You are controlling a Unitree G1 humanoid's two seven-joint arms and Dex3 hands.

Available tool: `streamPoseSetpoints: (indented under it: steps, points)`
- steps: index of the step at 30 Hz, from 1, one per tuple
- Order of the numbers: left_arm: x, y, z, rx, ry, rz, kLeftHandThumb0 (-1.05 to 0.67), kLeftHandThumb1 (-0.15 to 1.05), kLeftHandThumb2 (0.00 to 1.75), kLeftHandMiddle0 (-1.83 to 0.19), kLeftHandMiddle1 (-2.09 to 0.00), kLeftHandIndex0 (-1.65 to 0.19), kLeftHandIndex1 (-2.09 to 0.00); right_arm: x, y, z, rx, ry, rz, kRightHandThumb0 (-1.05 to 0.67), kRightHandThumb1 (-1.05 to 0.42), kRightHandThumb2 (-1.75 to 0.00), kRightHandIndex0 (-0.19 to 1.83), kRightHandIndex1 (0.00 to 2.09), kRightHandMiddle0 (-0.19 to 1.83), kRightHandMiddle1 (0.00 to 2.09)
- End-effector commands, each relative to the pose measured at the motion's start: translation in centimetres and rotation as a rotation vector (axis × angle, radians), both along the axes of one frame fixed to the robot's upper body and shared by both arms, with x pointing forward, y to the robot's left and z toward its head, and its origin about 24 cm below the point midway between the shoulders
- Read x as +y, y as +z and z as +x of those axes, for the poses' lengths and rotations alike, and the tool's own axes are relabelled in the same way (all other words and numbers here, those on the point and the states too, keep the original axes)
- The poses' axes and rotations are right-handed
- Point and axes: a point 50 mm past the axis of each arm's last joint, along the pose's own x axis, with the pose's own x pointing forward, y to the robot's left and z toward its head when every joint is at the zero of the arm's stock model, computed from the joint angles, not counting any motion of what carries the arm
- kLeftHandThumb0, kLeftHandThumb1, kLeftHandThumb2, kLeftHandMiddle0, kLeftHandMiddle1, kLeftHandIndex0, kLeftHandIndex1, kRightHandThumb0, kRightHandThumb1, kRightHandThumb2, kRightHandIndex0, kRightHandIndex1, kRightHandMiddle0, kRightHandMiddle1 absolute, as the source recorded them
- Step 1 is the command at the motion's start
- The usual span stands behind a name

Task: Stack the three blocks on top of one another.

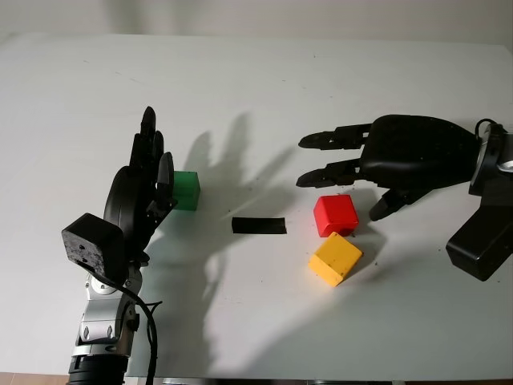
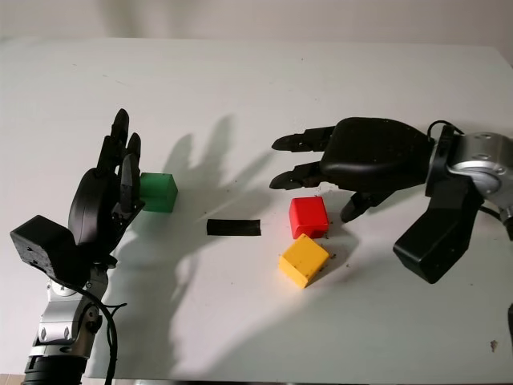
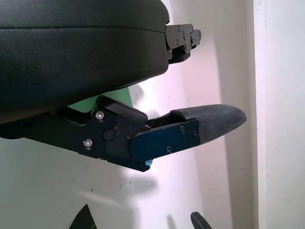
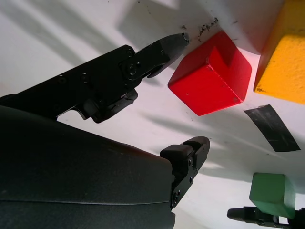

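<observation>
In the left eye view we see a white desk (image 1: 256,88) with three blocks on it. The green block (image 1: 186,191) stands toward the left side of the desk, and our left hand (image 1: 148,172) stands upright just beside it, on its left, open and holding nothing. A strip of black tape (image 1: 259,226) lies near the middle of the desk, between the green block and the red block (image 1: 335,215). The yellow block (image 1: 335,258) lies just in front of the red one, turned at an angle, and their corners seem to touch. Our right hand (image 1: 365,164) hovers above and behind the red block, open wide, with nothing in it.

In the right eye view the scene is the same.

In the left wrist view a small part of the green block appears behind the black shell of the left hand.

In the right wrist view two fingers (image 4: 157,50) reach toward the red block without touching it.
</observation>
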Motion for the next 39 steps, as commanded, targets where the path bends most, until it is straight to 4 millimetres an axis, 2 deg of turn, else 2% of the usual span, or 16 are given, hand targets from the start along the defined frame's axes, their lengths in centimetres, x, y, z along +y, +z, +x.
streamPoseSetpoints:
  steps: [1,12,18,27,29,30,32,33,35,39]
  points:
    - [0.1,0.2,-0.3,-0.007,0.007,0.004,-0.78,1.05,0.64,0.12,-0.06,0.12,-0.06,0.1,-0.7,0.0,0.018,0.01,0.003,-0.44,-0.82,-0.06,0.15,0.04,0.42,0.08]
    - [0.4,0.0,-0.6,0.0,0.011,0.009,-0.78,1.05,0.63,0.11,-0.06,0.13,-0.05,0.5,-2.0,0.2,0.05,0.026,0.006,-0.42,-0.84,-0.06,0.16,0.05,0.44,0.09]
    - [0.3,0.0,-0.7,0.0,0.006,0.006,-0.78,1.05,0.64,0.12,-0.05,0.13,-0.05,0.5,-2.3,0.1,0.04,0.045,0.04,-0.35,-0.87,-0.06,0.21,0.07,0.53,0.14]
    - [0.2,0.0,-0.7,0.001,0.004,0.002,-0.77,1.05,0.64,0.12,-0.05,0.13,-0.06,0.3,-2.2,0.0,0.04,0.056,0.067,-0.34,-0.9,-0.06,0.23,0.07,0.69,0.23]
    - [0.2,0.0,-0.7,0.002,0.004,0.003,-0.77,1.05,0.64,0.12,-0.05,0.13,-0.05,0.3,-2.1,0.0,0.039,0.056,0.074,-0.35,-0.9,-0.06,0.24,0.08,0.79,0.3]
    - [0.2,0.0,-0.7,0.002,0.003,0.003,-0.77,1.05,0.64,0.12,-0.05,0.13,-0.05,0.2,-2.1,0.0,0.037,0.056,0.075,-0.36,-0.89,-0.06,0.25,0.07,0.79,0.41]
    - [0.2,0.0,-0.7,-0.003,-0.001,0.002,-0.76,1.05,0.64,0.12,-0.05,0.13,-0.05,0.1,-1.9,0.0,0.035,0.054,0.075,-0.37,-0.88,-0.05,0.27,0.06,0.71,0.88]
    - [0.2,0.0,-0.6,-0.005,-0.002,0.001,-0.76,1.05,0.64,0.12,-0.05,0.13,-0.05,0.1,-1.9,0.0,0.034,0.054,0.074,-0.37,-0.88,-0.05,0.28,0.06,0.67,1.01]
    - [0.1,0.0,-0.6,-0.002,0.0,0.001,-0.76,1.05,0.64,0.11,-0.06,0.13,-0.05,0.1,-1.7,0.1,0.036,0.052,0.071,-0.37,-0.88,-0.05,0.29,0.06,0.62,1.18]
    - [0.1,0.0,-0.6,0.001,0.004,0.003,-0.76,1.05,0.64,0.11,-0.06,0.12,-0.06,-0.1,-1.6,0.2,0.037,0.051,0.074,-0.36,-0.89,-0.06,0.3,0.06,0.57,1.31]
